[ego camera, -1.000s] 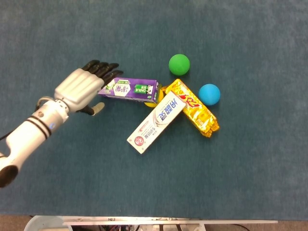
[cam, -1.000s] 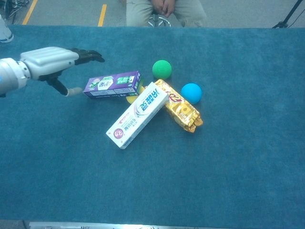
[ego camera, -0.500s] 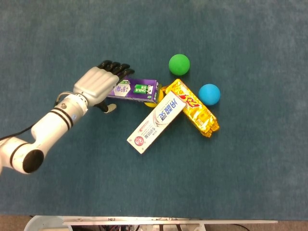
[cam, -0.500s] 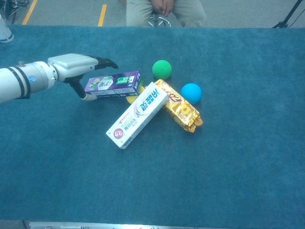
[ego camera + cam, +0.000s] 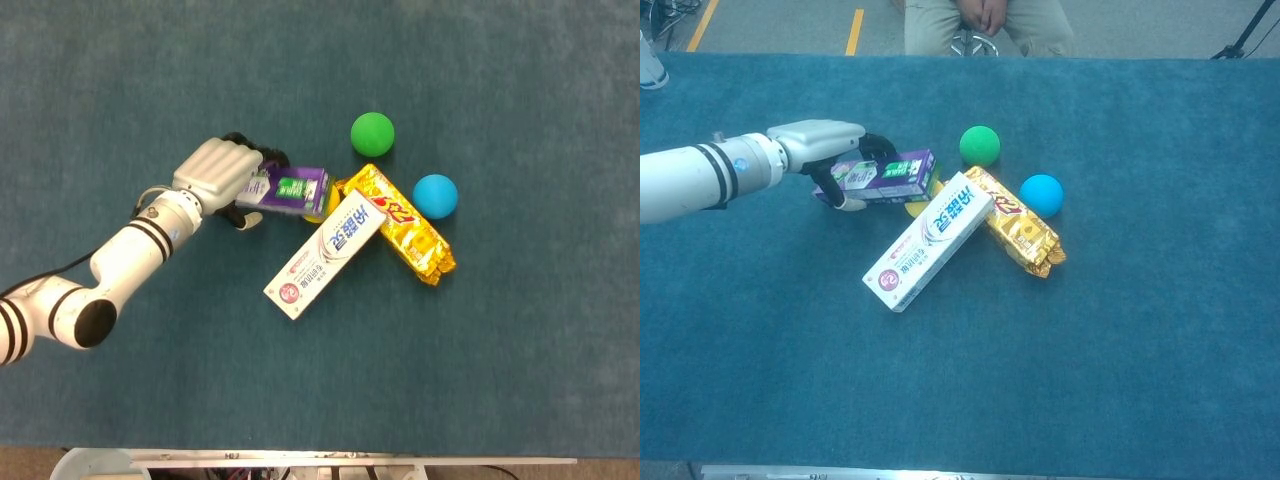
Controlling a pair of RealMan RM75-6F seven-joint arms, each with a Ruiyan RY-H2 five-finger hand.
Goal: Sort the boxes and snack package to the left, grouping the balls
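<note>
The table [image 5: 520,380] is covered in teal carpet. One box [image 5: 292,190] is purple with green and white print, the other box [image 5: 325,254] white with blue lettering and a red spot at its near end. The snack package [image 5: 405,225] is gold with a red logo. One ball [image 5: 372,133] is green, another ball [image 5: 435,195] blue. The left hand [image 5: 220,175] is silver with black fingers [image 5: 272,156].

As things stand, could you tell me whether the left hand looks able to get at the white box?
Probably yes, once free: the left hand is closed around the purple box now, and the white box lies just beside it with its near end uncovered.
</note>
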